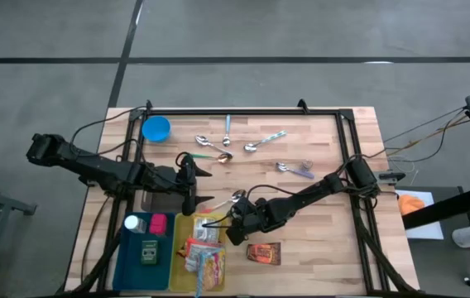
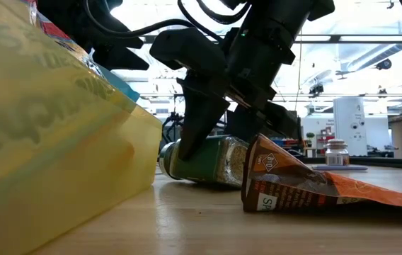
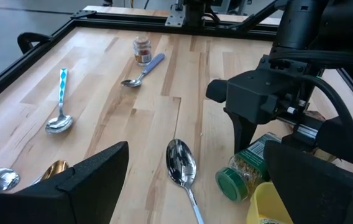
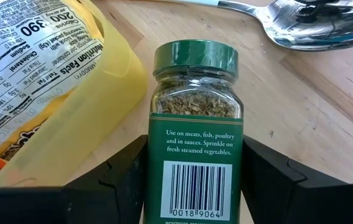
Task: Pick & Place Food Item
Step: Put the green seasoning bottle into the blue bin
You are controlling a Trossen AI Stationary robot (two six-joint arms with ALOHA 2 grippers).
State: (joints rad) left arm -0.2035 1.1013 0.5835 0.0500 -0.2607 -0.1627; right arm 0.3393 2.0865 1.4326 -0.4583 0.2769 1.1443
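The right gripper [image 1: 237, 222] is low over the near middle of the table, its two dark fingers [image 4: 123, 171] closed against the sides of a green-lidded spice jar [image 4: 194, 134]; the jar lies on its side on the wood, lid pointing toward the left arm, dried herbs showing through the glass above a green label with a barcode. Just left of the jar stands the yellow bin [image 1: 179, 257], holding a printed snack bag [image 1: 208, 263] and other packets that overlap too much to tell apart. Left of that, touching it, is a blue bin [image 1: 124, 261] with a white-capped item, a pink item and a small green box inside. An orange-brown packet [image 2: 314, 185] lies flat on the table just right of the gripper. A spoon [image 3: 183, 165] rests just beyond the jar, partly under the right arm in the high view. The left gripper [image 1: 190, 184] hovers left of centre with its fingers spread wide and nothing between them. Farther back lie more spoons [image 1: 265, 141], a blue bowl [image 1: 155, 128] at the far left and a small brown-filled jar [image 3: 142, 50]. In the low view the yellow bin fills the left side and is cut off by the edge.
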